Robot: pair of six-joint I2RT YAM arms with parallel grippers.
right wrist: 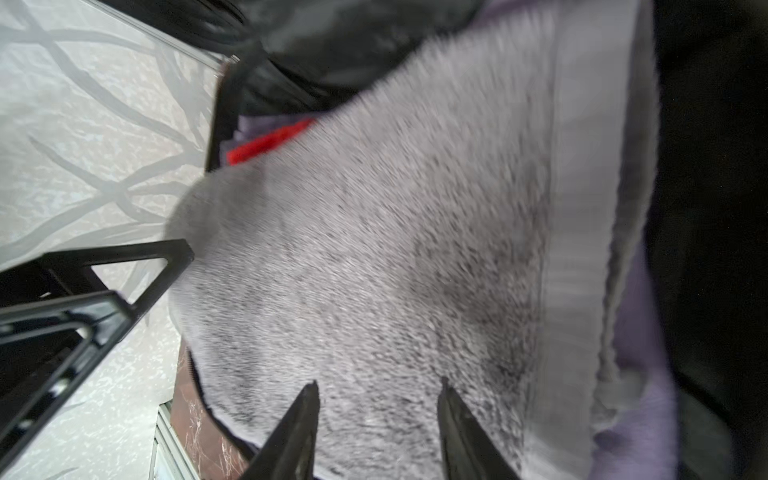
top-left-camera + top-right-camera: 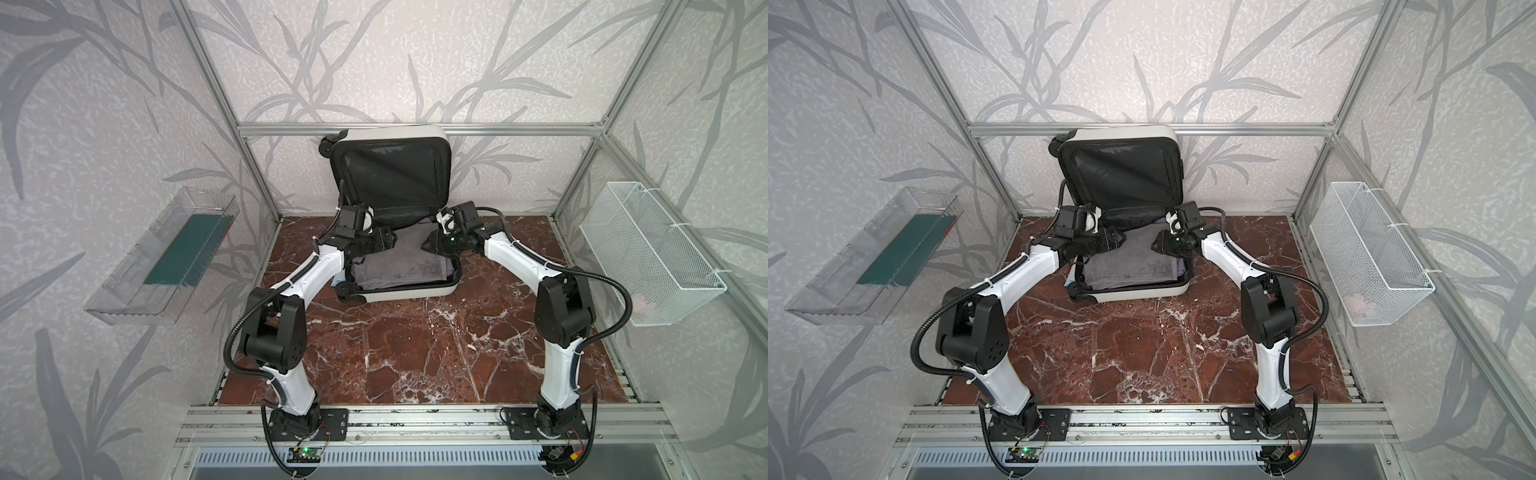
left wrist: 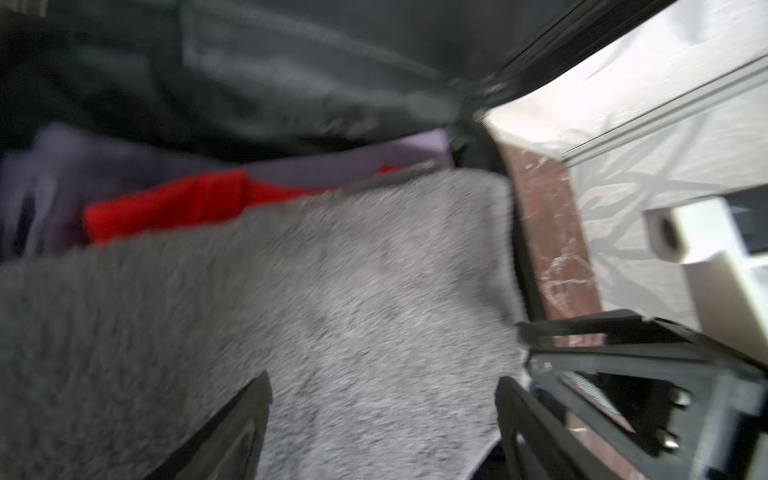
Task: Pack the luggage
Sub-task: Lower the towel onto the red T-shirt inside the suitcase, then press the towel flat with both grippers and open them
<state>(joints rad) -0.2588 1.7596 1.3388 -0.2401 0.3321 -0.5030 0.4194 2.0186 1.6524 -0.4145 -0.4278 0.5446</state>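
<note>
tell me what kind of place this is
Probably a robot lab cell: an aluminium frame holds wallpapered panels, the left arm and right arm are bolted to a rail, and the luggage lies open on a marble-look tabletop.

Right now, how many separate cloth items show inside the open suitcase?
3. A grey towel lies on top; a red cloth shows past its edge; a lilac cloth shows beside the red one. More may lie hidden under the towel.

We see a red-brown, white-veined marble tabletop [image 2: 415, 353]. Behind it rises pale wallpaper with grey leaf print [image 2: 374, 62]; left of it hangs a clear plastic bin [image 2: 120, 286], right a white wire mesh basket [image 2: 648, 249].
</note>
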